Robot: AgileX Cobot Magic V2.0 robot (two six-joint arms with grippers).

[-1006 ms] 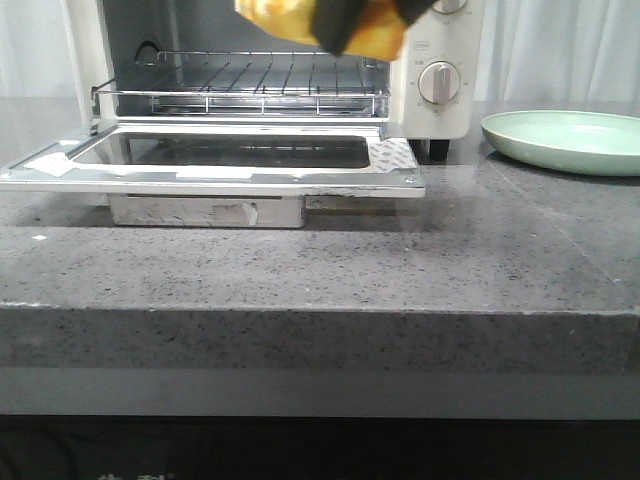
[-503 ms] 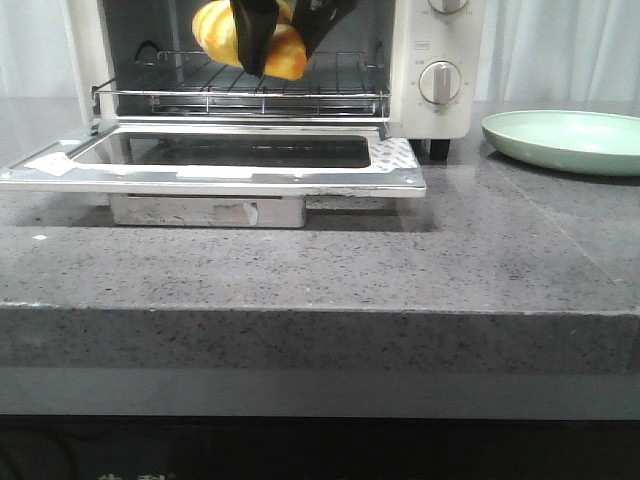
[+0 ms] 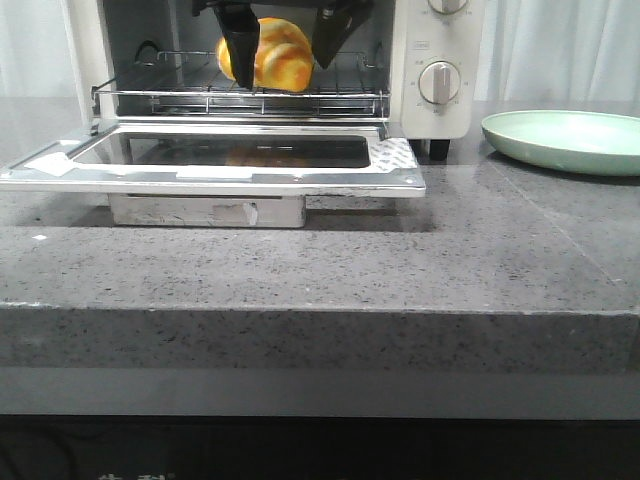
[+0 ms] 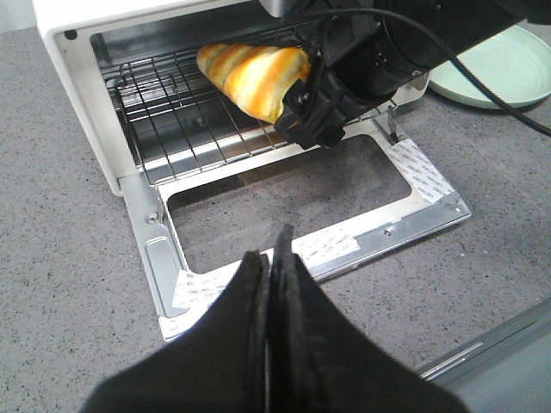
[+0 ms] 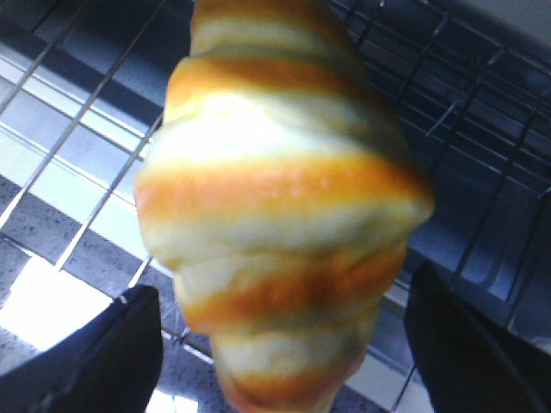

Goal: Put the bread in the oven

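Observation:
The bread (image 3: 272, 55), a glossy yellow roll with orange stripes, lies on the wire rack (image 3: 200, 98) inside the cream-white oven (image 3: 440, 115), whose glass door (image 3: 240, 178) is folded down flat. My right gripper (image 3: 283, 68) reaches into the oven and is open, with one finger on each side of the bread. The right wrist view shows the bread (image 5: 275, 198) with a gap between it and each finger of the gripper (image 5: 288, 361). My left gripper (image 4: 274, 249) is shut and empty, above the counter in front of the door. The bread also shows in the left wrist view (image 4: 254, 73).
A pale green plate (image 3: 565, 140) sits on the grey counter to the right of the oven; it also shows in the left wrist view (image 4: 508, 73). The open door juts out towards the counter's front edge. The oven's dials (image 3: 439, 82) are on its right panel.
My right gripper brought the bread from in front of the oven back and left into it. The jaws have opened and the bread now rests on the rack.

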